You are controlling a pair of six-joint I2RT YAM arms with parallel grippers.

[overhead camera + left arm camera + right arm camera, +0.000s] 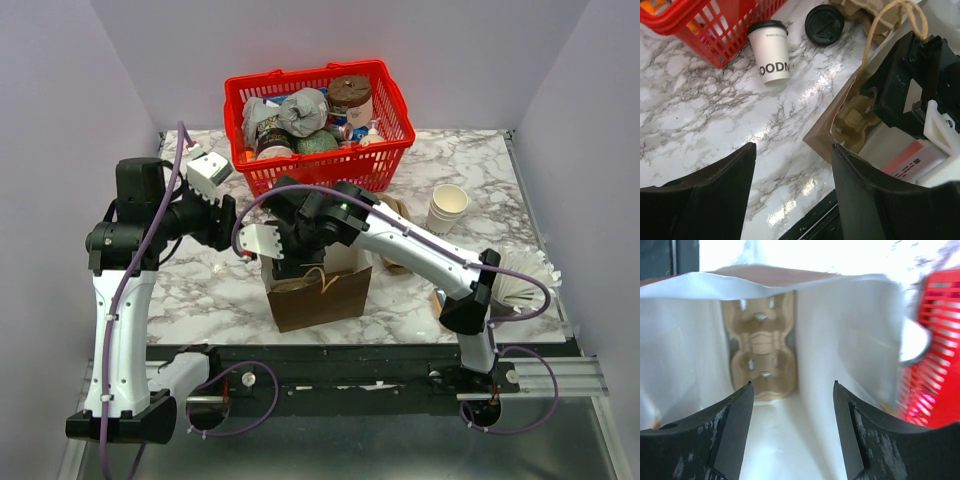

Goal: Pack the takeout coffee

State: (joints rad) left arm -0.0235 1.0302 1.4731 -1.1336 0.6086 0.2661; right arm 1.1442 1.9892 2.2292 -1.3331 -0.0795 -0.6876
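The takeout coffee (771, 52), a white cup with a black dome lid and dark print, stands on the marble beside the red basket's corner; the top view hides it behind the right arm. The brown paper bag (318, 295) (822, 131) stands open near the table's front edge. My right gripper (290, 265) (792, 384) is open, reaching into the bag's white inside with nothing between its fingers. A cardboard cup carrier (762, 355) (855, 117) lies flat on the bag's bottom. My left gripper (230, 220) (793, 145) hangs open and empty over bare marble, left of the bag.
The red basket (395, 110) (715, 35) full of groceries fills the back middle. A loose black lid (824, 24) and another cardboard carrier (395, 215) lie behind the bag. Stacked lidless cups (447, 208) stand at the right, with a fanned stack of white paper (522, 285) nearer the front.
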